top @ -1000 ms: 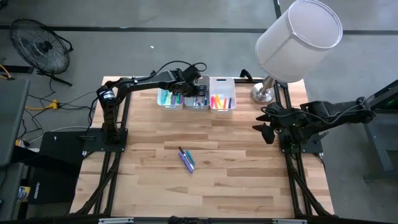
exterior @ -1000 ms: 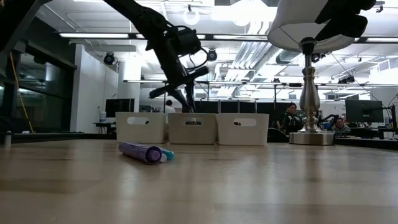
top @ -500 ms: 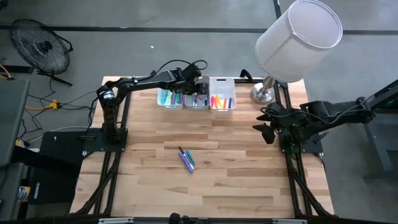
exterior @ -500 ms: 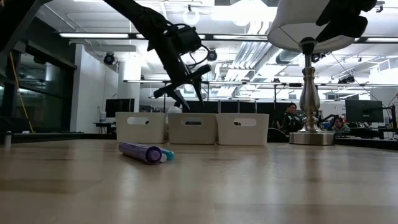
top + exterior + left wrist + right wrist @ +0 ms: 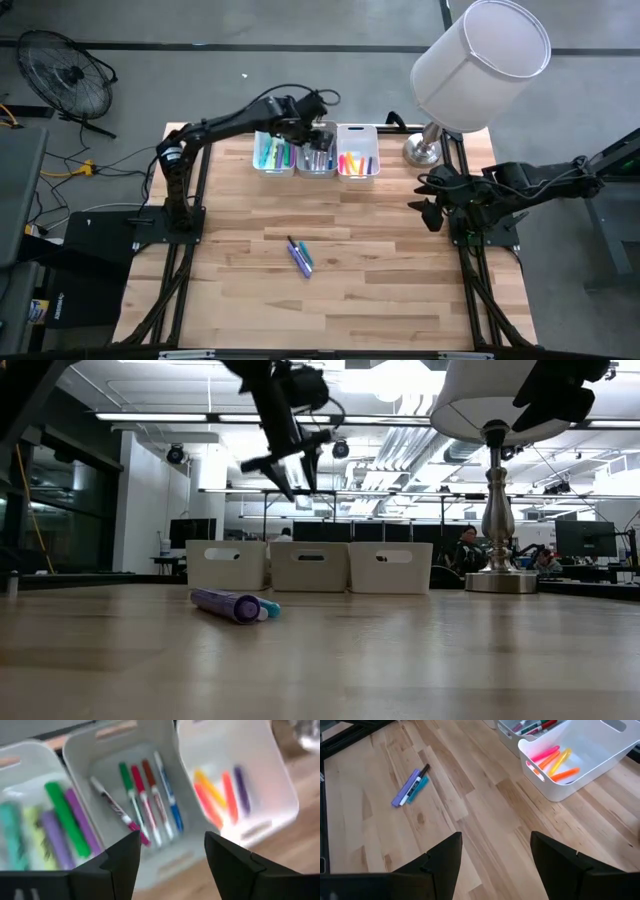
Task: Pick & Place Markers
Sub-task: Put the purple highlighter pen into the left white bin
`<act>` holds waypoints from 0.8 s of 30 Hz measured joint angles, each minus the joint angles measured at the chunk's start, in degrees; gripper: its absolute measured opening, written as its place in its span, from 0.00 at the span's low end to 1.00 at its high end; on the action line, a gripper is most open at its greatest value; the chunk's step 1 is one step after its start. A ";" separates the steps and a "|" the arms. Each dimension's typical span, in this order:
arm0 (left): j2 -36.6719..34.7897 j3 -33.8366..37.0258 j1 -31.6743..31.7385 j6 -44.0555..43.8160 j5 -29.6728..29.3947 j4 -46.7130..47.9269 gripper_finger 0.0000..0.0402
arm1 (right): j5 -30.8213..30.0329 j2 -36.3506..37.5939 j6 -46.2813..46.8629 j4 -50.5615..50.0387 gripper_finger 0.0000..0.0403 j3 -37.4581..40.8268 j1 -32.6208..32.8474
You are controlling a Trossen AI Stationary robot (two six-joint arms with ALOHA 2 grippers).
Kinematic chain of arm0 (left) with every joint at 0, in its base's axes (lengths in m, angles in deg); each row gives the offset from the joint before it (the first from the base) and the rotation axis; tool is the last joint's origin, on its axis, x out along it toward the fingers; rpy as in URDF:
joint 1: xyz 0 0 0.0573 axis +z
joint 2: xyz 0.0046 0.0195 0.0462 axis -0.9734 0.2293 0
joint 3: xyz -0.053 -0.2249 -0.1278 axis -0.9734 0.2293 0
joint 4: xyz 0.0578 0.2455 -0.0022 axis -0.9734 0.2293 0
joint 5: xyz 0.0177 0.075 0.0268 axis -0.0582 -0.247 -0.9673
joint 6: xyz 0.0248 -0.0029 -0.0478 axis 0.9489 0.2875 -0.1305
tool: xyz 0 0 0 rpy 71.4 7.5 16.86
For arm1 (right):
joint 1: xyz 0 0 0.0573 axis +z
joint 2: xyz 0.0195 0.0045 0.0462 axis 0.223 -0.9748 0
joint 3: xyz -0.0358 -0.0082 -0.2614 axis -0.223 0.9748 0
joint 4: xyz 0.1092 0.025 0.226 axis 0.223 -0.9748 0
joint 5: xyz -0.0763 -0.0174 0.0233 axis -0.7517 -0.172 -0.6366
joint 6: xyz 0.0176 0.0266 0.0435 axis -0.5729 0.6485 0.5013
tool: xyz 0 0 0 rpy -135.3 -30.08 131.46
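Three white bins stand in a row at the table's far edge: the left one [image 5: 272, 158] holds thick green, purple and teal markers, the middle one [image 5: 150, 765] thin green, red and blue markers [image 5: 150, 800], the right one [image 5: 358, 164] orange, yellow and pink ones. My left gripper [image 5: 172, 840] hangs open above the middle bin, touching nothing. A purple marker [image 5: 302, 260], a teal one [image 5: 418, 787] and a thin black one [image 5: 421, 772] lie together mid-table. My right gripper [image 5: 427, 205] waits open at the right edge.
A lamp with a big white shade [image 5: 480, 55] stands on its metal base [image 5: 421, 151] at the far right corner, beside the right bin. Bare wood spreads around the loose markers. A fan [image 5: 65, 75] stands on the floor beyond the far left corner.
My left gripper has opened over the middle bin and then risen straight up, well clear of the bins' rims. The loose markers mid-table have not moved.
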 joint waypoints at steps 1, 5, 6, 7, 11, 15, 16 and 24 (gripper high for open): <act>0.00 -1.00 -0.84 0.04 -0.93 2.23 0.54 | 0.03 0.00 0.00 -0.12 0.56 0.00 0.00; -0.02 -2.82 -4.22 -1.15 -3.64 9.00 0.54 | 0.63 0.00 0.02 -0.11 0.56 0.00 0.00; -0.02 -2.86 -5.13 -1.63 -3.90 10.18 0.54 | 0.79 0.00 0.02 -0.11 0.56 0.00 0.00; -0.02 -2.86 -6.09 -2.20 -3.92 11.20 0.54 | 0.98 0.00 0.02 -0.11 0.56 0.00 0.00; -0.02 -2.89 -10.98 -5.67 -4.48 15.72 0.54 | 1.36 0.00 0.00 -0.09 0.56 0.00 0.00; -0.02 -2.89 -16.62 -11.11 -7.26 18.53 0.54 | 1.36 0.00 0.04 -0.09 0.56 0.00 0.00; -0.02 -2.89 -17.97 -12.74 -8.16 18.98 0.54 | 1.38 0.00 0.08 -0.09 0.56 0.00 0.00; -0.02 -2.88 -27.04 -23.83 -10.50 25.62 0.54 | 1.29 0.00 0.25 -0.11 0.56 0.00 0.01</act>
